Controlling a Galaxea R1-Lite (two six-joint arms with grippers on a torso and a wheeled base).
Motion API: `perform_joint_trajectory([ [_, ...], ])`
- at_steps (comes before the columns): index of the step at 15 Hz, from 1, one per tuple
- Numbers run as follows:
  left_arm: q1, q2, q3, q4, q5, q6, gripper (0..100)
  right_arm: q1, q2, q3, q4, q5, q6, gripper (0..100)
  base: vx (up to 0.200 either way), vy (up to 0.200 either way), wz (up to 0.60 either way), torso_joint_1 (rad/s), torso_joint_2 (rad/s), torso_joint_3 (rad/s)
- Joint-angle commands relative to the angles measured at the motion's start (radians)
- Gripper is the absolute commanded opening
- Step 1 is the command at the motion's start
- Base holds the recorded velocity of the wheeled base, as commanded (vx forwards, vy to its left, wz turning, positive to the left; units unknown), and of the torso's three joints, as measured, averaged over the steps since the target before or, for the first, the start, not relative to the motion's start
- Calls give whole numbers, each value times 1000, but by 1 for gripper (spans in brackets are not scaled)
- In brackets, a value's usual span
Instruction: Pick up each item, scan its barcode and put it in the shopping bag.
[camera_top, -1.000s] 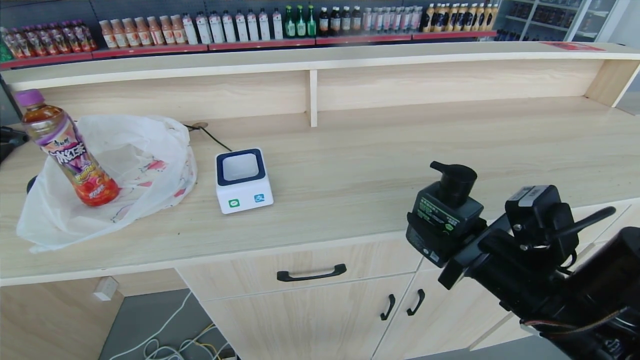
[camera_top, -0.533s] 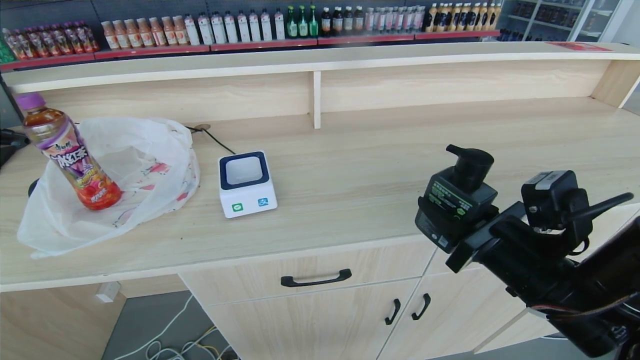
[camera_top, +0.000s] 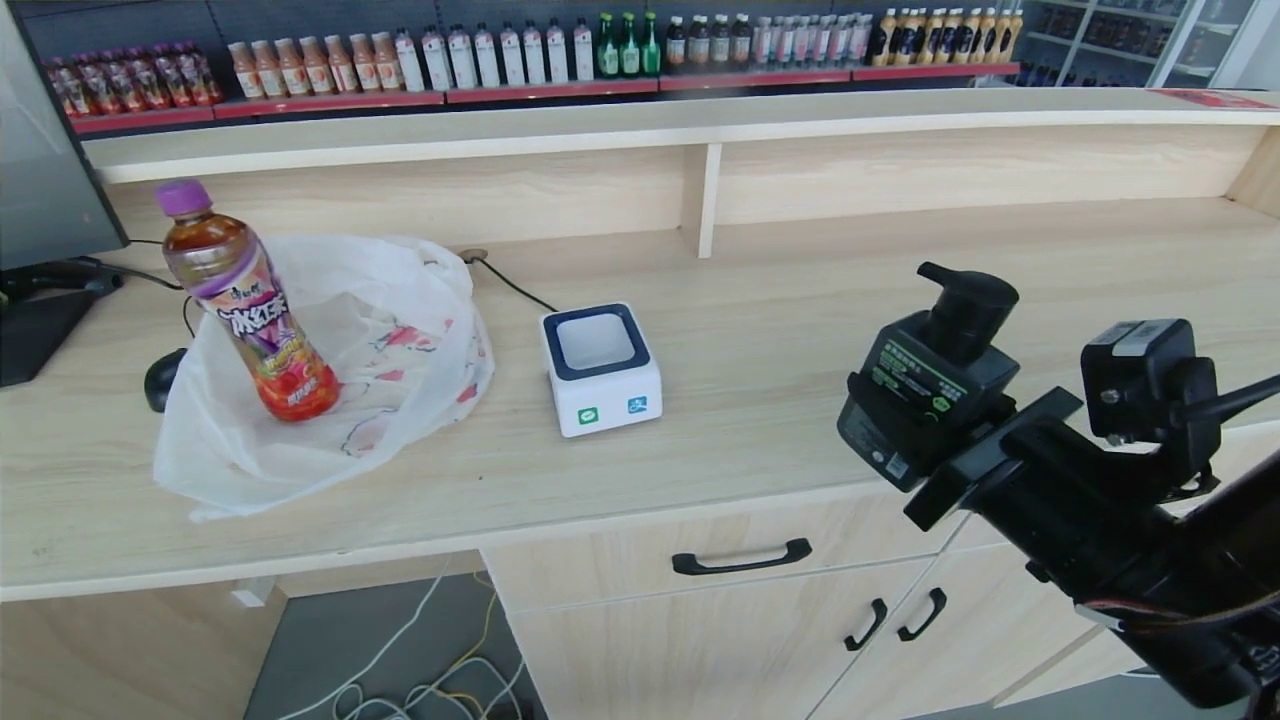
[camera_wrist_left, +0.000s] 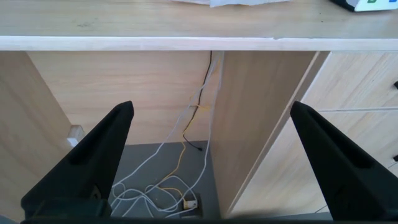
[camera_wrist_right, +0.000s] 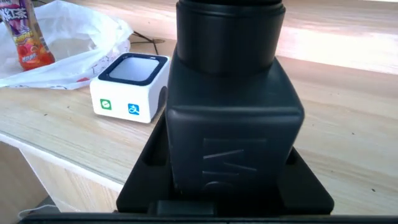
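Note:
My right gripper (camera_top: 955, 445) is shut on a black pump bottle (camera_top: 930, 375), held upright above the counter's front edge, to the right of the white barcode scanner (camera_top: 600, 368). In the right wrist view the black pump bottle (camera_wrist_right: 230, 124) sits close up, with the scanner (camera_wrist_right: 130, 87) beyond it. The white shopping bag (camera_top: 400, 340) lies open at the counter's left, and a purple-capped tea bottle (camera_top: 250, 300) stands upright in it. My left gripper (camera_wrist_left: 211, 168) hangs open below the counter edge, with nothing between its fingers (camera_wrist_left: 93, 162).
A monitor (camera_top: 45, 180) and a black mouse (camera_top: 160, 380) sit at the far left of the counter (camera_top: 760, 330). A raised ledge (camera_top: 700, 120) runs along its back. Drawers (camera_top: 740, 555) lie under it. Cables (camera_wrist_left: 180, 186) trail on the floor.
The head camera has swung, shifting the whole picture right. My right gripper has lifted the black pump bottle a little and brought it closer to the scanner.

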Motion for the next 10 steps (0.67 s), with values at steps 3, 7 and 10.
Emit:
perform_joint_trajectory([
  [3,1,0,0,0,0,0,100,0,-21,4,0,0,0,0,0,200,0,1,2,2],
  [7,1,0,0,0,0,0,100,0,-41,4,0,0,0,0,0,200,0,2,-6,2],
  [10,1,0,0,0,0,4,100,8,-76,32,0,0,-1,0,0,200,0,4,1,6],
])
